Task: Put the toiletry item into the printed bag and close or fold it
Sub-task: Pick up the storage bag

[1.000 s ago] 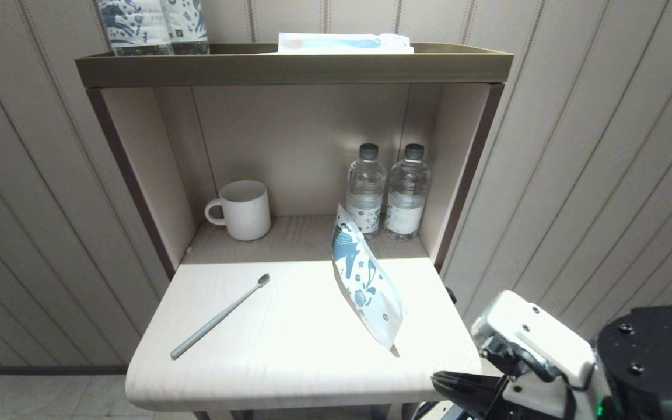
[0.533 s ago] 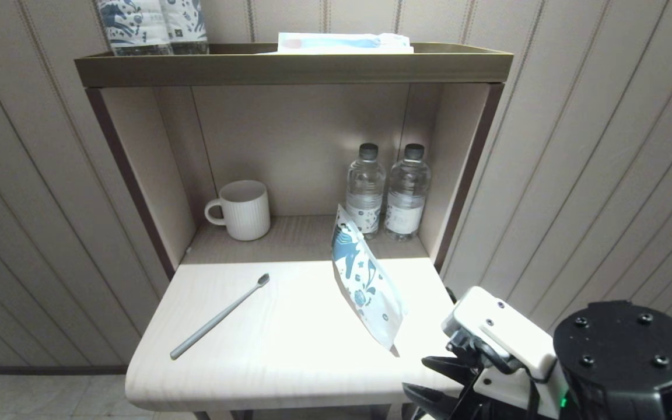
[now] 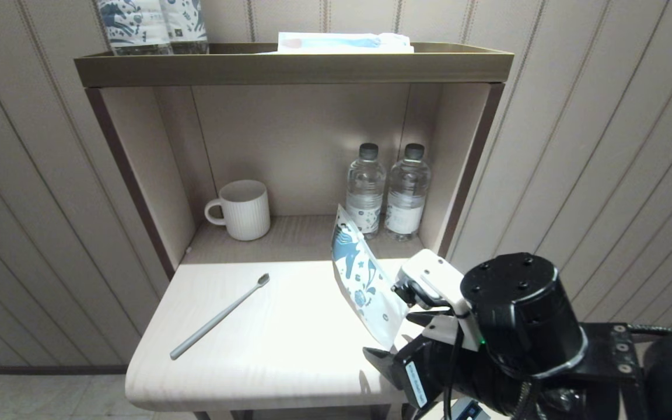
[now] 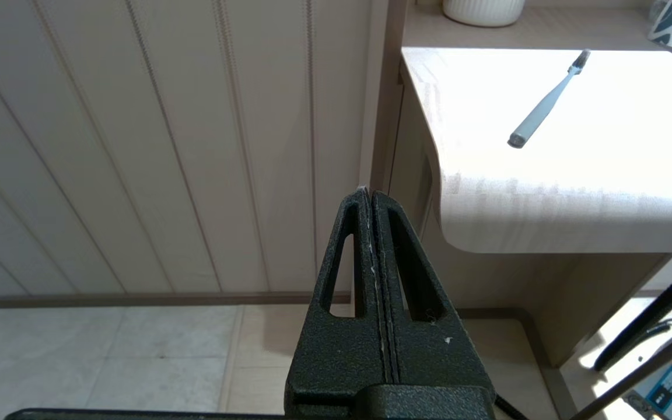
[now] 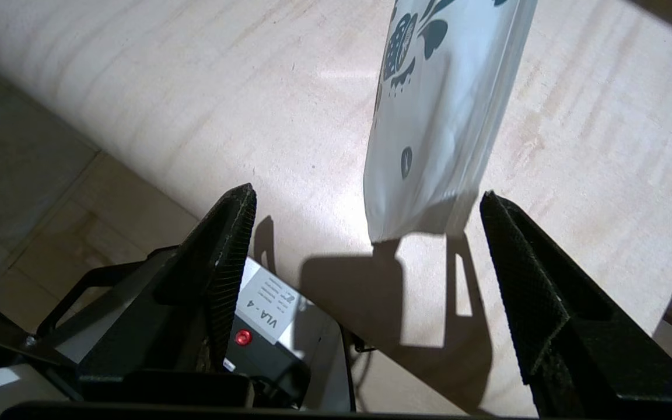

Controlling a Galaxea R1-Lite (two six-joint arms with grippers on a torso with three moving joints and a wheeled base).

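The grey toothbrush (image 3: 219,318) lies diagonally on the left half of the pale table (image 3: 289,367), bristle head toward the shelf; the left wrist view also shows the toothbrush (image 4: 546,102). The printed bag (image 3: 365,280), white with a blue horse, stands on edge and leans, right of centre. My right gripper (image 3: 400,338) is open at the table's front right, its fingers either side of the bag's near lower end without touching it. In the right wrist view the bag (image 5: 441,116) sits just beyond the right gripper (image 5: 366,192). My left gripper (image 4: 369,192) is shut and empty, low beside the table's left front corner.
A white ribbed mug (image 3: 244,210) and two clear water bottles (image 3: 385,189) stand in the alcove behind the table. On the top shelf are upright blue-and-white packs (image 3: 149,23) and a flat packet (image 3: 345,42). Panelled walls flank the unit.
My right arm has swung in from the lower right toward the bag's near end. The bag and the toothbrush have not moved.
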